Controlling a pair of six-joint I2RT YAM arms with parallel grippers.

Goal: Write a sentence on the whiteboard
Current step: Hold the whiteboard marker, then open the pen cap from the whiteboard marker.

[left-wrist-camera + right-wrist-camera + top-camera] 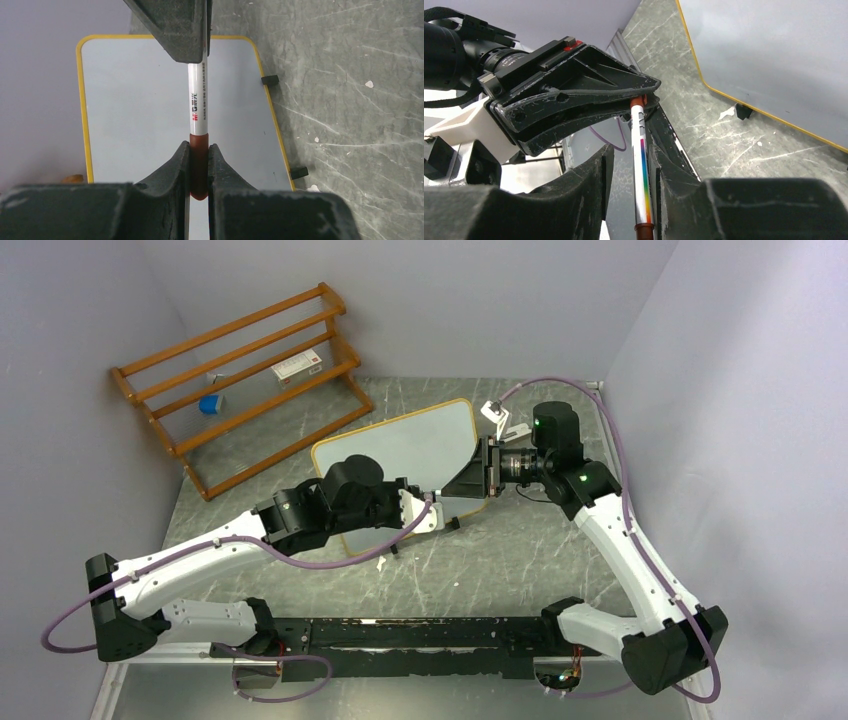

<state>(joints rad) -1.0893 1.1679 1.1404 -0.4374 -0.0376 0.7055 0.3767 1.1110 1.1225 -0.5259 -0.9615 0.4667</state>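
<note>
The left gripper (199, 150) was clamped on the dark red cap of a white marker (198, 100). The right gripper (631, 150) straddled the marker's barrel, jaws partly apart, with a gap on one side. Both met at the 4 o'clock edge of the whiteboard (410, 445), which lay mid-way across the surface (520, 560). A wooden rack (225, 328) stood at its 10 o'clock.

The marker (642, 165) (white barrel, rainbow stripe, brown ends) stood between the fingers of the right gripper (631, 148), with a gap showing along one side. The left gripper (644, 97) clamped its far end. Beyond them the yellow-framed whiteboard (774, 50) rested on the grey marbled table (704, 135).
</note>
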